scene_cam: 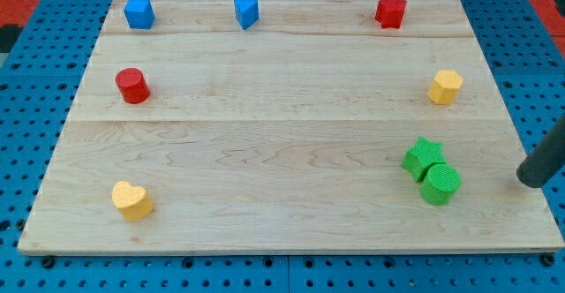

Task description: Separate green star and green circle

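Note:
The green star point(422, 157) lies at the view's lower right of the wooden board. The green circle point(440, 184) sits just below and to the right of it, touching it. My tip point(531, 182) is the lower end of the dark rod coming in from the view's right edge. It stands to the right of the green circle, clearly apart from both green blocks, near the board's right edge.
A yellow hexagon-like block point(445, 86) is above the green pair. A red block point(390, 11), a blue block point(246, 12) and a blue cube point(139, 13) line the top. A red cylinder point(132, 85) is at left, a yellow heart point(131, 199) at lower left.

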